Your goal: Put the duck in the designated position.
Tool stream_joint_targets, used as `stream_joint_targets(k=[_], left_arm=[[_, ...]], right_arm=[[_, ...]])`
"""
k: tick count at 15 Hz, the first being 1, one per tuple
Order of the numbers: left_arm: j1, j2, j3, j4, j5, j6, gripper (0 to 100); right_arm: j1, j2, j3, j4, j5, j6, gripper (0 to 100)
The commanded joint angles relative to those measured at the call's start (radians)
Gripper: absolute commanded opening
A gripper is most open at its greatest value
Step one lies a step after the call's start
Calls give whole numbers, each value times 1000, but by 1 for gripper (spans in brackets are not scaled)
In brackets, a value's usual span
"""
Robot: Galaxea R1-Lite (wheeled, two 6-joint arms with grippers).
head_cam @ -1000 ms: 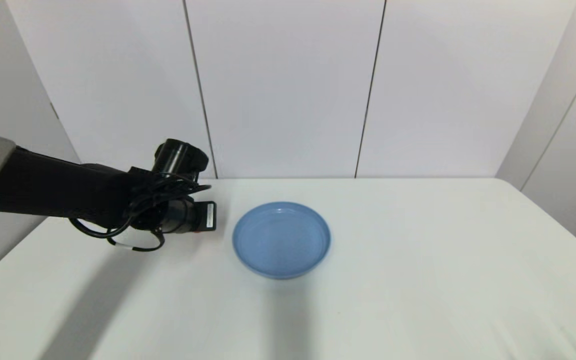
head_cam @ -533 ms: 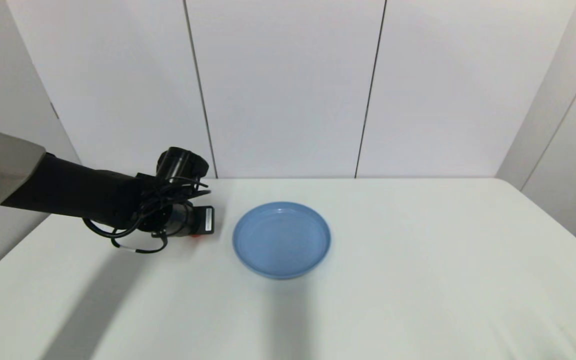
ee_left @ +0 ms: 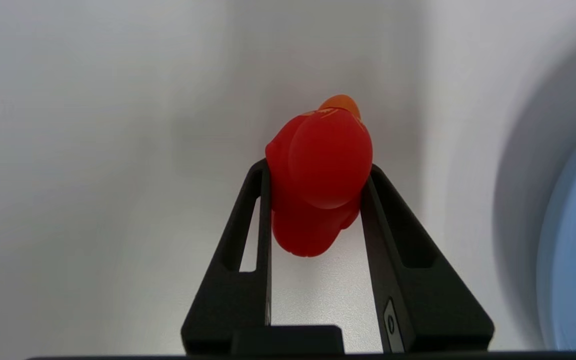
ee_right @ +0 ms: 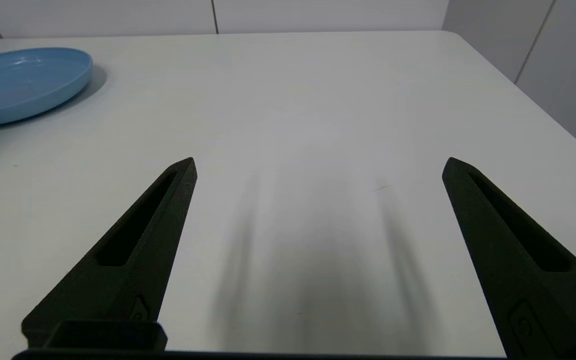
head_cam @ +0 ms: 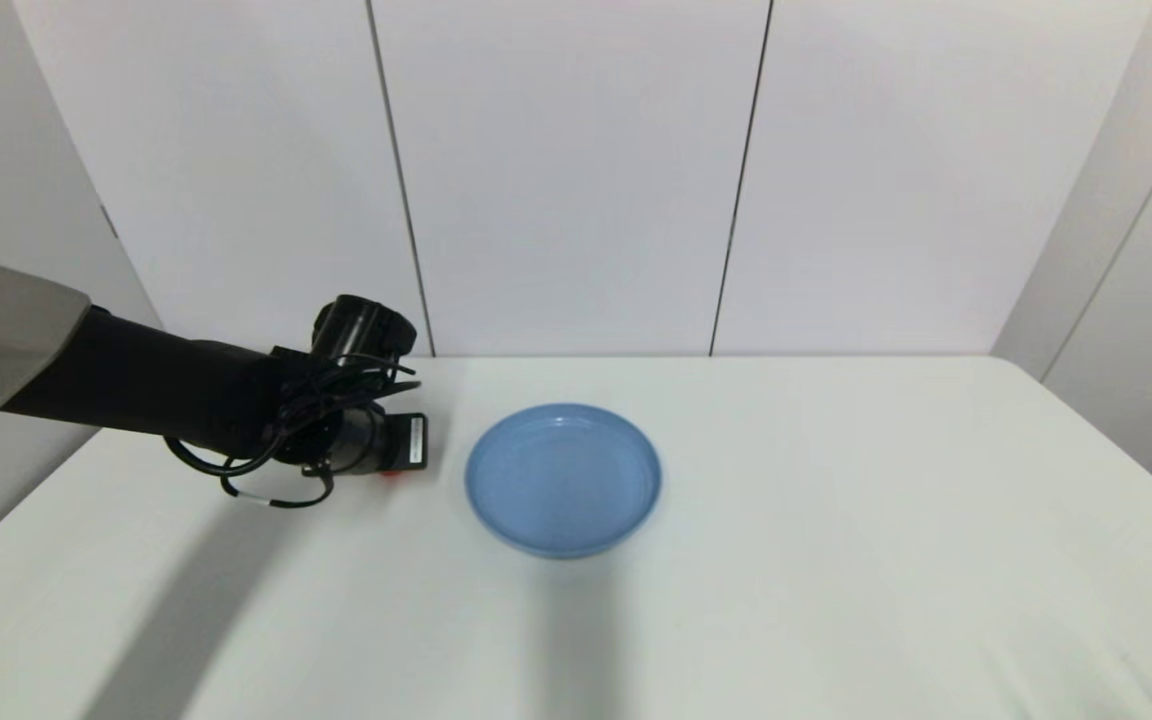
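Observation:
The red duck (ee_left: 328,165), with an orange beak, sits between the two black fingers of my left gripper (ee_left: 316,169), which is shut on its body. From the head, only a red sliver of the duck (head_cam: 391,471) peeks out under the left wrist (head_cam: 361,438), just left of the blue plate (head_cam: 563,478). The plate's rim (ee_left: 575,250) also curves along one edge of the left wrist view. My right gripper (ee_right: 320,165) hangs open over bare table, holding nothing, far from the plate (ee_right: 18,80).
The white table (head_cam: 836,560) ends at a panelled wall behind and drops off at its right edge. The left arm's shadow lies on the table's left side.
Over the last second the left arm dipped slightly lower, beside the plate, with the duck in it. It has barely moved in the last half second. The plate has stayed put.

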Motion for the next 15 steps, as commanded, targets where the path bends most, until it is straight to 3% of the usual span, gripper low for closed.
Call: stream_joint_targets(k=[1,2,3,11,15], left_arm=[[-1,-3,4,1,-13,-3,0],[-1,-3,4,1,-13,-1,0],[-1,-3,4,1,-12,-1,100],[1,-63,2,5,-13,3,100],[19,-244,-10,148,-12,83,100]], right_arm=[[0,1,0,-1,0,0,100],[0,1,0,-1,0,0,100],[0,1,0,-1,0,0,100],[0,1,0,-1,0,0,100],[0,1,0,-1,0,0,100]])
